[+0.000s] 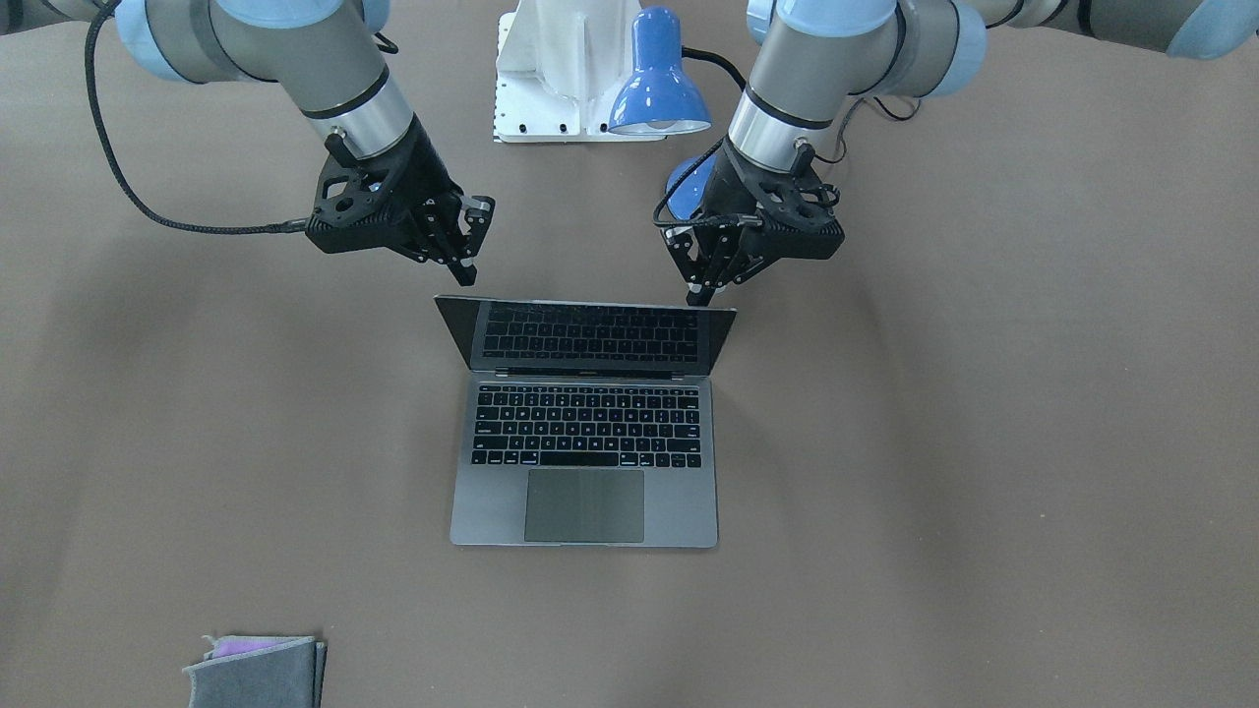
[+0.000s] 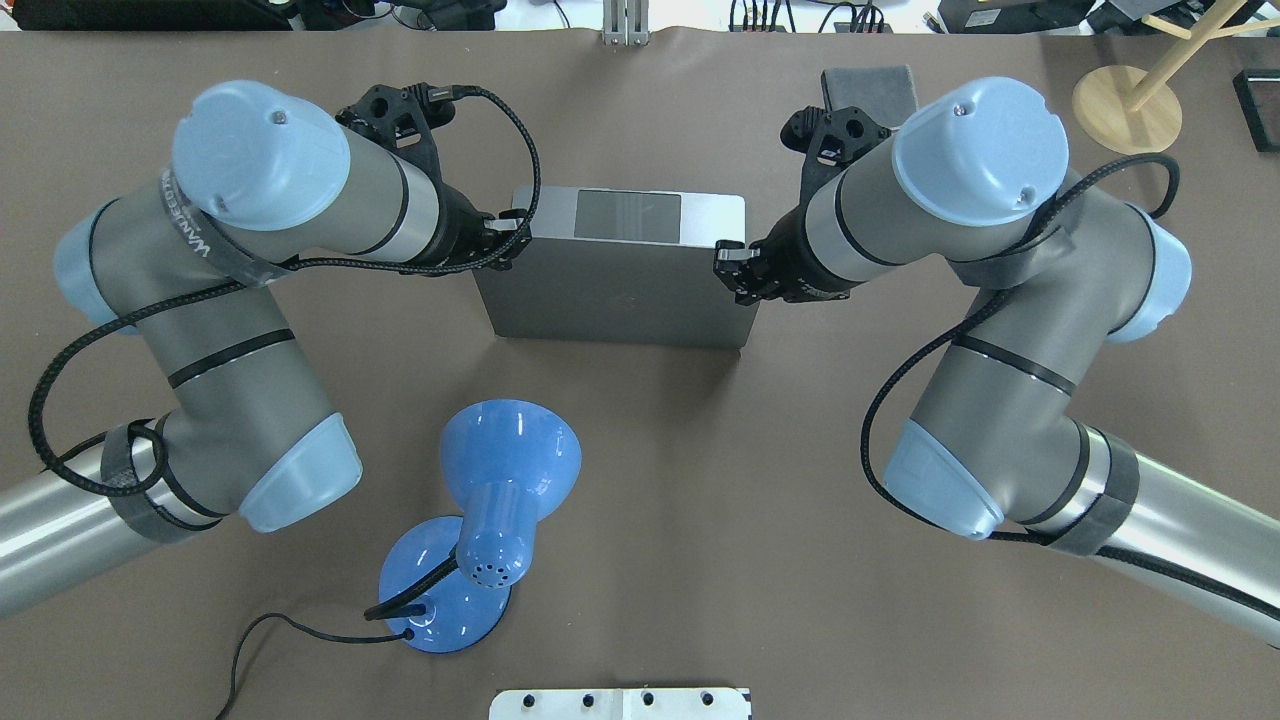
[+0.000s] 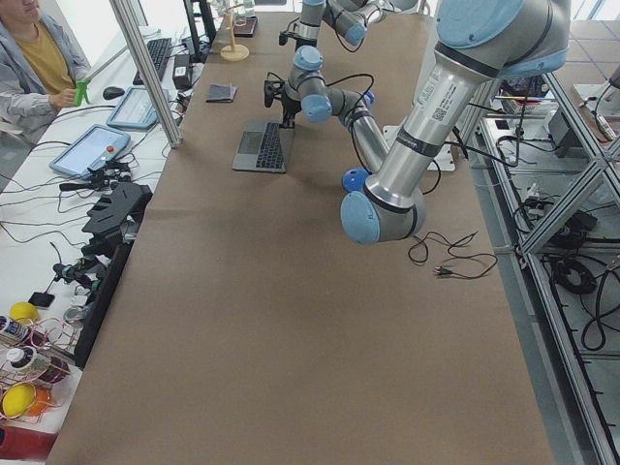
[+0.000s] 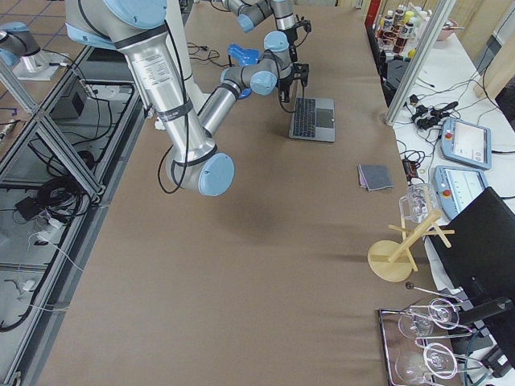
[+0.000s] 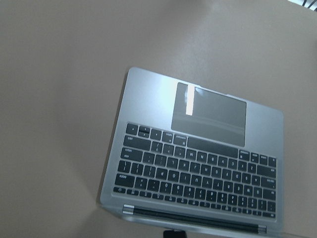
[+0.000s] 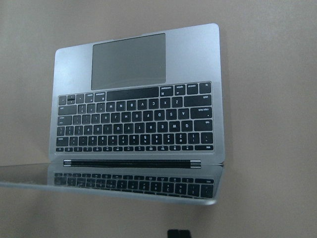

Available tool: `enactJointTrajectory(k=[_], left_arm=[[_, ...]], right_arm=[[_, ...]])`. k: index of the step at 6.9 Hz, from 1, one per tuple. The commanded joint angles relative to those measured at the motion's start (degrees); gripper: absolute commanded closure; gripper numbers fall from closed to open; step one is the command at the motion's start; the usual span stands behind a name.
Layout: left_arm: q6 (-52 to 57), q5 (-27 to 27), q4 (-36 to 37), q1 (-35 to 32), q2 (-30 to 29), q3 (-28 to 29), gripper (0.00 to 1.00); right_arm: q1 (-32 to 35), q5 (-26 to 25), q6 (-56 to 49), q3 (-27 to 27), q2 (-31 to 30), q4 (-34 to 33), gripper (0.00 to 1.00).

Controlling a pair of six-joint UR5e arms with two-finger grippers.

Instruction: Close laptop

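The space-grey laptop [image 1: 679, 511] lies open in the table's middle, trackpad towards the operators' side. Its lid [image 2: 615, 295] stands up and leans over the keys, and the black screen mirrors the keyboard. My left gripper [image 1: 702, 287] hangs just behind the lid's upper corner on my left, fingers together. My right gripper [image 1: 466, 265] hangs just behind the other upper corner, fingers together. I cannot tell whether either touches the lid. The left wrist view shows the keyboard [image 5: 198, 173], and so does the right wrist view [image 6: 133, 124], each with a dark fingertip at its bottom edge.
A blue desk lamp [image 2: 500, 480] with its cable stands between the laptop and the robot's white base [image 1: 551, 69]. A folded grey cloth [image 1: 258, 671] lies near the operators' edge. A wooden stand [image 2: 1125, 105] is at the far right corner.
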Motion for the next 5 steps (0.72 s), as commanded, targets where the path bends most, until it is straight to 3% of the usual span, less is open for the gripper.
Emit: enactJointTrajectory(k=[1,3,5], left_arm=[[0.0,1.1,-1.89,-1.36,-2.29,5.19,1.0],[2.52,1.19,-5.84,-2.06,-5.02,13.53,1.0],[6.3,1.11,-8.21,-3.11,-9.74,24.57,1.0]], right_arm=[[2.72,0.16,-0.43,-6.12,3.93,0.15,1.0],[4.04,0.6,-0.79,-15.07,9.55,0.23,1.0],[4.92,1.73,-0.79,-25.35,13.08,5.57,1.0]])
